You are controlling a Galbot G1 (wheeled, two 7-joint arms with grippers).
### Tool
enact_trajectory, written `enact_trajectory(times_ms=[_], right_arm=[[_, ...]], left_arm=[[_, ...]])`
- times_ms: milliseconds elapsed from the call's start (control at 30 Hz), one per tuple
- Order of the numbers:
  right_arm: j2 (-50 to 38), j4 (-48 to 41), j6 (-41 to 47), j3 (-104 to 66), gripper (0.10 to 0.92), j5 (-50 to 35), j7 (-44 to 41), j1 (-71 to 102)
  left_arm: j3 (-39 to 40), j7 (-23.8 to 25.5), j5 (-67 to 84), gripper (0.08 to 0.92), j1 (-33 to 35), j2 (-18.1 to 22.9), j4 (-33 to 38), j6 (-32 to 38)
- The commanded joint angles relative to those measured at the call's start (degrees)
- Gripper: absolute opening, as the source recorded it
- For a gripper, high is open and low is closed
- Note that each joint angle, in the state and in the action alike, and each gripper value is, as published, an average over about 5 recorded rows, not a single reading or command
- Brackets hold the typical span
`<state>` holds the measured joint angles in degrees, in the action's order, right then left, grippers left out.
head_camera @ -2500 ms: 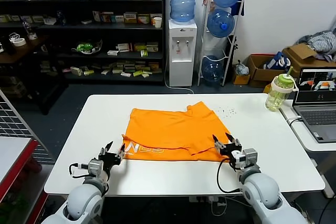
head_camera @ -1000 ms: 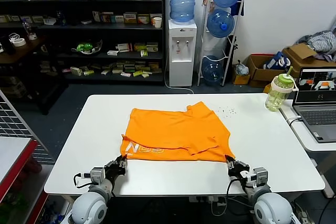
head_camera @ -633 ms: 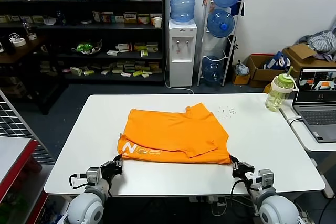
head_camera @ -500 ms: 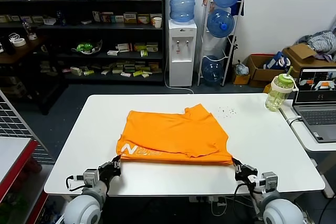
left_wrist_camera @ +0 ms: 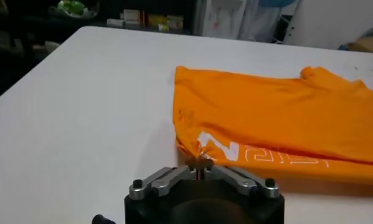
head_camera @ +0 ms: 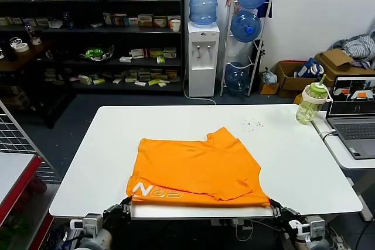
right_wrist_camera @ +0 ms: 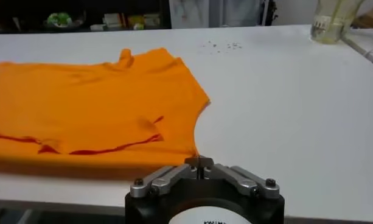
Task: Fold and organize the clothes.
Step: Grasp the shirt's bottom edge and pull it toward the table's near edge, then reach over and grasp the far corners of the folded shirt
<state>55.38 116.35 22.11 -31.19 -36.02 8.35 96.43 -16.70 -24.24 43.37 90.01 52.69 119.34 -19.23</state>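
Left end effector pinched the T-shirt hem corner | right end effector looked pinched too | both had dragged it to the desk near edge | folding could start

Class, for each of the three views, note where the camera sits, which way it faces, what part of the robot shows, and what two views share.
Head view: high on the robot, facing forward and down at the table with the orange T-shirt; left gripper and right gripper at the near edge.
Left wrist view: low behind the left gripper, facing the shirt's lettered corner.
Right wrist view: low behind the right gripper, facing the shirt's other near corner.
Shared: both wrist views show the T-shirt.
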Motion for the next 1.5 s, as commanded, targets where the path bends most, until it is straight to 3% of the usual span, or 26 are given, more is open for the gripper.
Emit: enact_trajectory(times_ms=[33, 200, 333, 533, 700, 867, 1000, 1500], right_arm=[[-1.01, 3.03, -0.7, -1.21, 0.354, 1.07, 0.82, 0.58], [-4.54, 2.42, -1.77, 0.44, 0.493, -1.16, 0.83, -8.42], [-5.42, -4.34, -0.34, 6.64, 0.614, -3.67, 1.78, -24.8], [-0.66, -23.2, 3.78, 22.72, 0.777, -8.84, 4.07, -53.03], [5.72, -40.84, 6.78, 31.09, 0.82, -11.27, 3.37, -67.37], [9.06, -50.36, 8.29, 34.54, 0.823, -8.77, -0.1, -72.16], [11.01, -55.63, 8.35, 35.17, 0.823, -6.17, -2.39, -73.6], [12.95, -58.45, 9.51, 35.27, 0.823, -4.0, -3.81, -72.33]], left_arm=[[-2.21, -0.25, 0.88, 0.249, 3.83, -1.3, 4.15, -1.35], [-4.46, 0.91, 1.81, 0.397, -0.54, -3.06, 3.79, -1.34], [-3.8, 4.23, 2.1, 0.509, -9.81, -4.27, -0.99, 0.25], [5.8, 7.71, 4.33, 0.683, -32.89, -0.34, -17.64, 0.65], [13.69, 10.11, 7.38, 0.803, -47.0, 2.47, -33.6, -1.2], [18.74, 13.36, 7.75, 0.822, -54.6, 4.1, -44.25, -2.94], [19.78, 14.76, 7.76, 0.823, -57.58, 5.57, -48.68, -3.94], [22.93, 14.11, 6.02, 0.823, -59.53, 8.43, -52.09, -5.65]])
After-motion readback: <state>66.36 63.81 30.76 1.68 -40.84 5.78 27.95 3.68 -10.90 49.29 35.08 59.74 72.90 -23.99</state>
